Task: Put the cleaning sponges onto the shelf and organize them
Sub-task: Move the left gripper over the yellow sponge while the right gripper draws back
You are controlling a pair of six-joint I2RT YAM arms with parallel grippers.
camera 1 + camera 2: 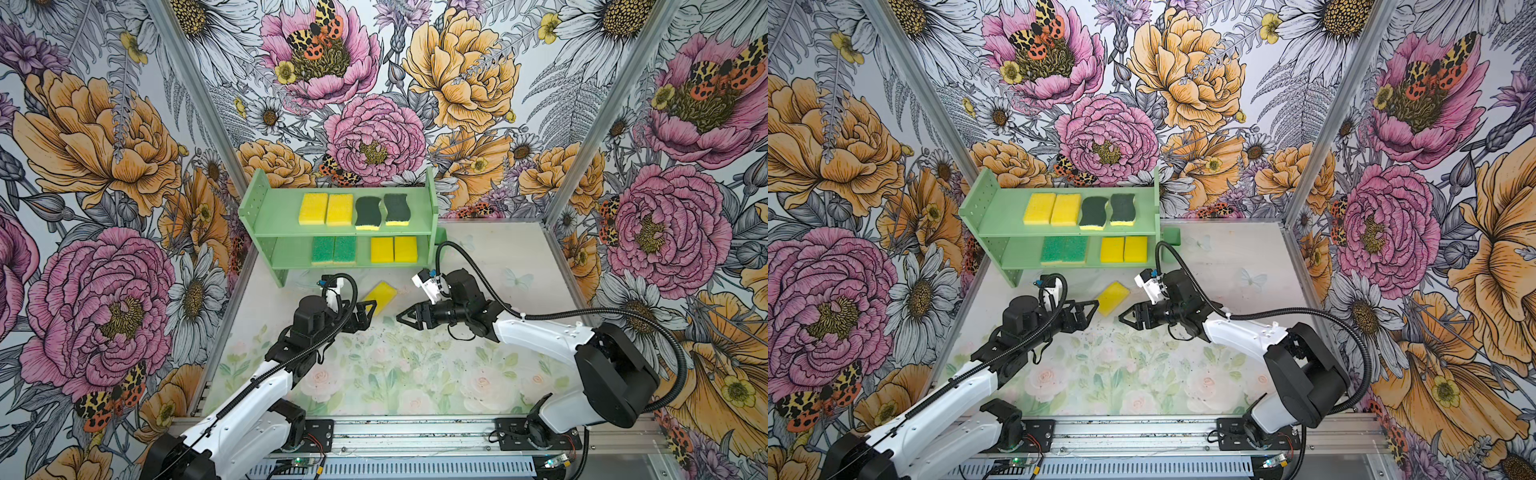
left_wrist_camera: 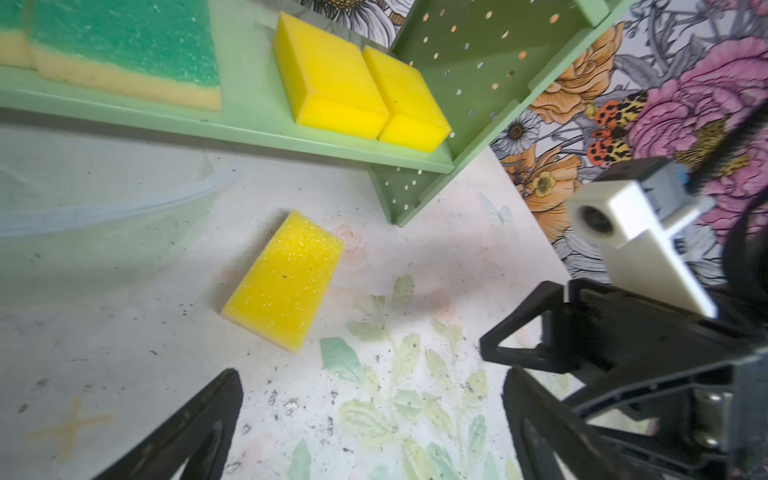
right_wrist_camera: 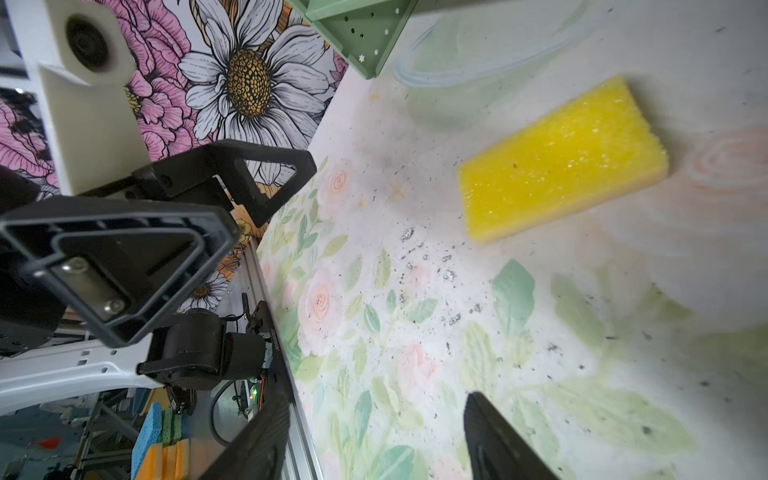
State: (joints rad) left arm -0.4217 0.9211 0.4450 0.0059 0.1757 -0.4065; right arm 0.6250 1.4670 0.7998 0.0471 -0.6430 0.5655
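The mint-green shelf (image 1: 274, 208) (image 1: 1000, 208) stands at the back of the table. Its upper tier carries two yellow cleaning sponges (image 1: 313, 208) and two wavy dark-green ones (image 1: 368, 212). On the lower tier lie two bright-green sponges (image 1: 333, 250) (image 2: 124, 37) and two yellow ones (image 1: 394, 249) (image 2: 332, 79). One more yellow sponge (image 1: 380, 294) (image 1: 1113, 297) (image 2: 286, 280) (image 3: 561, 160) lies flat and askew on the mat in front of the shelf. My left gripper (image 1: 370, 311) (image 2: 370, 378) is open just left of it. My right gripper (image 1: 399, 318) (image 3: 376, 401) is open and empty just right of it.
A small green cup (image 1: 440, 237) (image 1: 1171, 235) hangs on the shelf's right side. Flower-print walls close in the left, back and right. An aluminium rail (image 1: 415, 432) with both arm bases runs along the front edge. Dark crumbs speckle the floral mat (image 2: 291, 407).
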